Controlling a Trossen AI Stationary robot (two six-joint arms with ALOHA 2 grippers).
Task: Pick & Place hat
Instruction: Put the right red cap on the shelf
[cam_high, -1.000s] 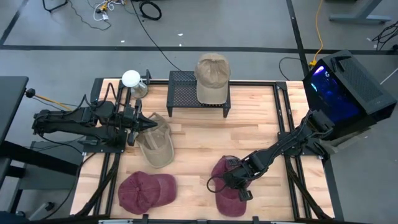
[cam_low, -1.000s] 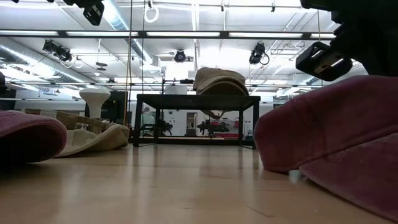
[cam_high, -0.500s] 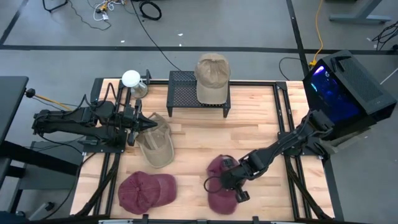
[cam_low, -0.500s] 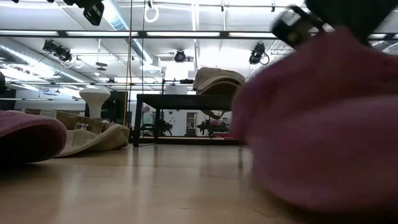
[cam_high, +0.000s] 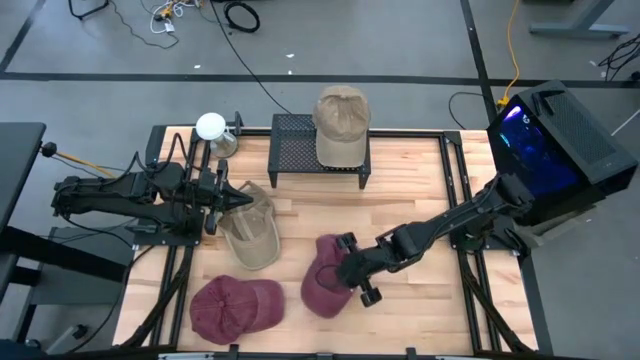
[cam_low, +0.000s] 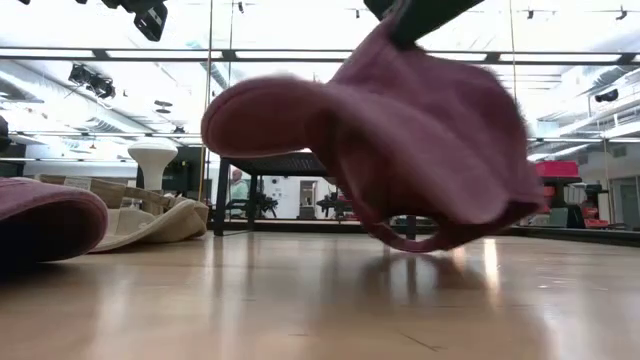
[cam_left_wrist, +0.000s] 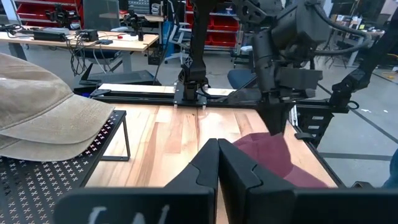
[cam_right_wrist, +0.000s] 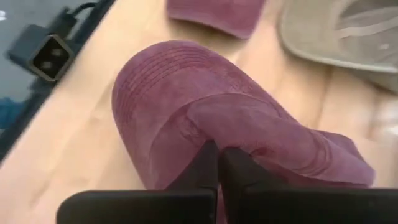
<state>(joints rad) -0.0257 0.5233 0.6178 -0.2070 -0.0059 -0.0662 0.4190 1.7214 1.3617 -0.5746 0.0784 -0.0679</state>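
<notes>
Right tool (cam_high: 352, 280), pinched shut on the soft maroon corduroy cap (cam_high: 322, 281) at lower centre, should carry it level, clear of the wooden bench (cam_high: 400, 215).

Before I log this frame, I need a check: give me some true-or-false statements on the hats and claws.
1. The right claw grips a maroon hat. True.
2. That hat lies flat on the table. False: the low view shows it lifted.
3. A tan hat sits on the black rack. True.
4. The left claw is open. False: its fingers are shut.
5. Only one maroon hat is present. False: a second lies at the front left.
</notes>
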